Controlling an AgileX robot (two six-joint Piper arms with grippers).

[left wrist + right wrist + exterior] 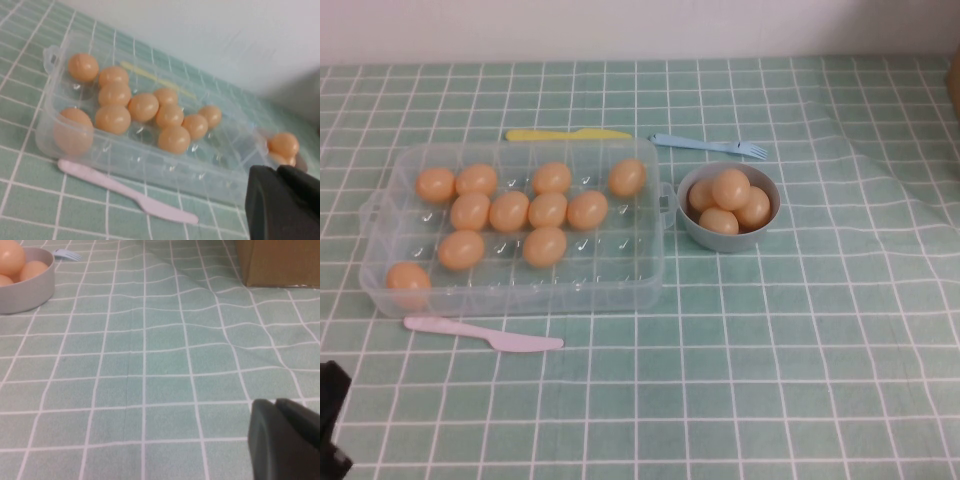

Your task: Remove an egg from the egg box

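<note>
The clear plastic egg box (620, 280) lies left of centre on the green checked cloth and holds several orange-tan eggs, one of them near its middle (548, 210). The box (220, 172) and its eggs (174, 139) also show in the left wrist view. My left gripper (277, 169) is shut and empty, low at the near left, just short of the box; a black part of it (332, 400) shows in the high view's corner. My right gripper (275, 402) is shut and empty over bare cloth, out of the high view.
A grey-blue bowl (760, 232) with several eggs stands right of the box. A yellow knife (568, 134) and a blue fork (710, 147) lie behind them. A pink knife (485, 335) lies in front of the box. A cardboard box (280, 262) stands at the far right.
</note>
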